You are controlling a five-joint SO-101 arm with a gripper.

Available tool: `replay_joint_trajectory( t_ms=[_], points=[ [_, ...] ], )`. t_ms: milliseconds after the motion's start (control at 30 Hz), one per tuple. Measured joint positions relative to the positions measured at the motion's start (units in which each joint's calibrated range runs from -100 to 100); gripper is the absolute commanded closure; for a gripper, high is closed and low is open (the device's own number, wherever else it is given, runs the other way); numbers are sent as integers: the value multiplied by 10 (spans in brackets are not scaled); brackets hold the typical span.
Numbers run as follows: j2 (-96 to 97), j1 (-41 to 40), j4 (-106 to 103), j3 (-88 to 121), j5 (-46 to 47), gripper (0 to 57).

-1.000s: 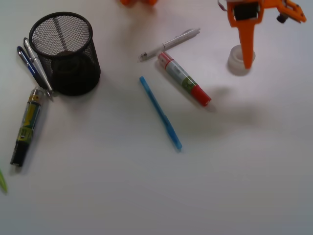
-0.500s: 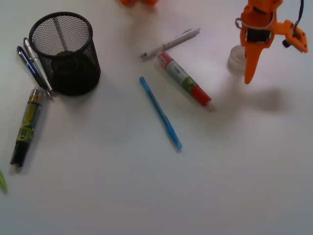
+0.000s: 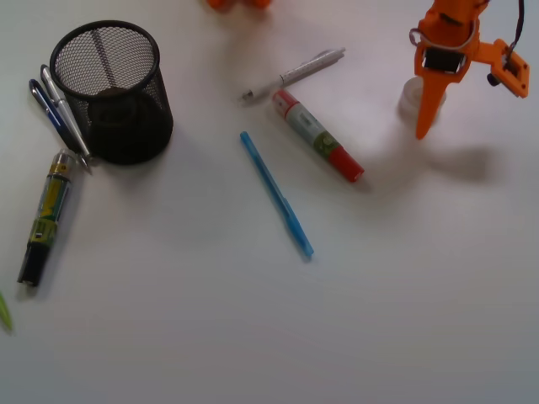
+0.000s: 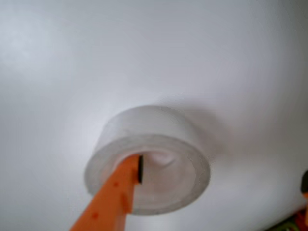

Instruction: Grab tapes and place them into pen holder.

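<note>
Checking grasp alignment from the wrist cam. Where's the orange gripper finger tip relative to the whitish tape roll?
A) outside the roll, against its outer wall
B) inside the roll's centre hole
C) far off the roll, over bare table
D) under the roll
B: in the wrist view the orange finger crosses the near rim of the whitish tape roll and its tip sits over the centre hole.

orange plastic hand (image 3: 425, 126), black cable

red-capped marker (image 3: 317, 147), blue pen (image 3: 276, 194), silver pen (image 3: 291, 76)
</note>
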Motion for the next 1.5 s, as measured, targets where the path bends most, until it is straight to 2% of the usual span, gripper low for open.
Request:
replay_joint_trajectory(
  t_ms=[133, 200, 267, 300, 333, 567, 733, 900, 1200, 1500],
  points=[
    [-3, -6, -41, 56, -15, 321],
    [-16, -2, -71, 90, -20, 413],
    [-16, 0, -82, 106, -20, 541],
    [-17, 1, -88, 113, -20, 575],
    [-17, 1, -89, 115, -20, 562],
    [-19, 10, -93, 116, 8, 572],
    [-53, 54, -13, 127, 38, 570],
    [-163, 149, 105, 127, 80, 570],
    [-419, 295, 134, 128, 179, 570],
    [-477, 547, 98, 154, 284, 572]
  ],
)
